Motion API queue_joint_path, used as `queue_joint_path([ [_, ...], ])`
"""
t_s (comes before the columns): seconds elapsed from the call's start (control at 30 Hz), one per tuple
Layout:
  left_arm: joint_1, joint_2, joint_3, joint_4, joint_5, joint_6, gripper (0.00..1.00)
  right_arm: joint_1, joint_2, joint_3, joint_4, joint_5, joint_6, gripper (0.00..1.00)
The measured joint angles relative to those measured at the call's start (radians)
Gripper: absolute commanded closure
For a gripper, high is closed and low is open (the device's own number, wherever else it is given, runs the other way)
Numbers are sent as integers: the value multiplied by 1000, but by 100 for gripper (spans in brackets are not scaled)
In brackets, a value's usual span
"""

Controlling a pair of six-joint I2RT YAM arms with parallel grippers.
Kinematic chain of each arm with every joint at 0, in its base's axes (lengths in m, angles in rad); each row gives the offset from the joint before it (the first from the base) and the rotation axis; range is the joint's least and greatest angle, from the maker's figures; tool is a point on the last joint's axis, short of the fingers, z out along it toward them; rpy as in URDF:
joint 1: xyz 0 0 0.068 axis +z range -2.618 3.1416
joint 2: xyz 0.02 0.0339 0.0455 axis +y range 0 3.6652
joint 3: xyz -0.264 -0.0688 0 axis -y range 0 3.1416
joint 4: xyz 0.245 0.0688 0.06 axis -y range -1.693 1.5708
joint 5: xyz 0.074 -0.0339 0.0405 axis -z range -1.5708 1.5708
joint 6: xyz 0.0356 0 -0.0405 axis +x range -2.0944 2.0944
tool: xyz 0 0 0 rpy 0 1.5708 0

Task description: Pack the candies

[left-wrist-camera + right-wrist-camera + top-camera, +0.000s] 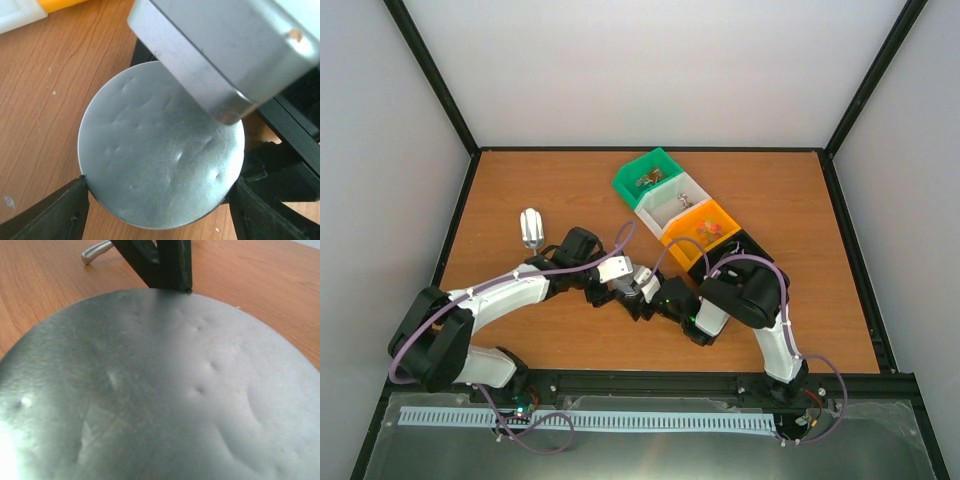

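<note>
Tiny wrapped candies lie in the green bin (648, 181), the white bin (681, 203) and the orange bin (707, 230) at the back right. Both grippers meet at the table's middle. My left gripper (630, 284) (160, 200) is closing on a round, dented metal lid (160, 150); its fingertips (75, 202) press on the lid's two opposite edges. The lid fills the right wrist view (165, 400), with a left finger (162, 262) behind it. My right gripper (660, 296) is right against the lid; its own fingers are hidden.
A black bin (748, 250) ends the row of bins, next to my right arm. A small shiny silver object (531, 228) lies on the wooden table at the left. A grey metal block (235, 50) hangs over the lid's upper right.
</note>
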State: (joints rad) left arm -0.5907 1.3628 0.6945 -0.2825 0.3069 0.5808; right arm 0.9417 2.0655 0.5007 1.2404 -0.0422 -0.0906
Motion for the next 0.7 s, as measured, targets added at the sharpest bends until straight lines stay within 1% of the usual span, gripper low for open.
queue_joint_path([
  [0.07,0,2,0,-1,-8,-5,54,1,0,3,-4,7,13,26],
  [0.13,0,4,1,-6,-17,-8,54,1,2,4,0,7,32,32],
  [0.23,3,6,4,-39,-25,-6,54,-6,5,2,9,4,35,36],
  [0.4,12,8,14,-92,6,60,53,-29,11,-11,36,-92,-3,38],
  [0.43,14,8,14,-105,13,76,51,-32,12,-17,42,-124,-14,38],
  [0.47,16,11,14,-129,23,93,46,-31,12,-21,48,-160,-29,38],
  [0.53,18,26,13,-168,43,118,32,-26,15,-26,56,-219,-56,38],
  [0.57,19,31,13,-181,53,126,27,-24,16,-27,59,-245,-71,38],
  [0.7,29,23,4,-196,78,141,13,-20,16,-30,62,-309,-106,37],
])
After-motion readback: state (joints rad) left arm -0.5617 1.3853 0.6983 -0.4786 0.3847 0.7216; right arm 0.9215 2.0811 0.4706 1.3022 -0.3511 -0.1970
